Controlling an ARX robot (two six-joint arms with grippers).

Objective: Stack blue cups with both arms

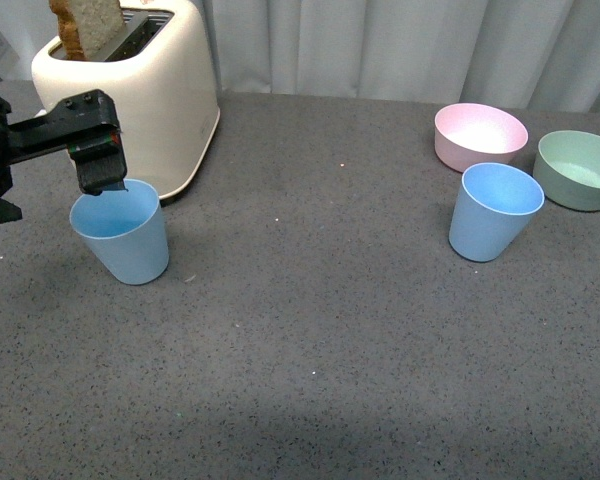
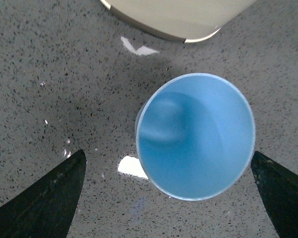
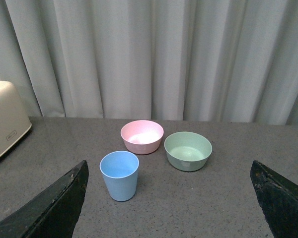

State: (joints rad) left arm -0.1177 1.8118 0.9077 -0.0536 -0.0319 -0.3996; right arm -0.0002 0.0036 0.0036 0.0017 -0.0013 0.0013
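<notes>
- Now our left claw (image 1: 102, 165) hangs spread open just above the first light blue tapered plastic cup (image 1: 120, 235), which stands upright on the grey speckled tabletop (image 1: 310, 330) just beside the cream toaster (image 1: 140, 90).
- Our right claw (image 3: 169, 163) is released too, well back from the second light blue plastic cup (image 3: 119, 174), which stands upright near the round pink bowl (image 3: 142, 136).

We see a cream toaster (image 1: 150, 100) at the far left corner of the grey speckled bench (image 1: 330, 350), with a slice of bread (image 1: 85, 25) standing up out of its slot. Toward the far right corner sit a pink bowl (image 1: 480, 135) and a green bowl (image 1: 580, 170), upright, just beside each other, the green one nearer the right edge. A pale curtain (image 1: 400, 45) hangs behind the far edge.
</notes>
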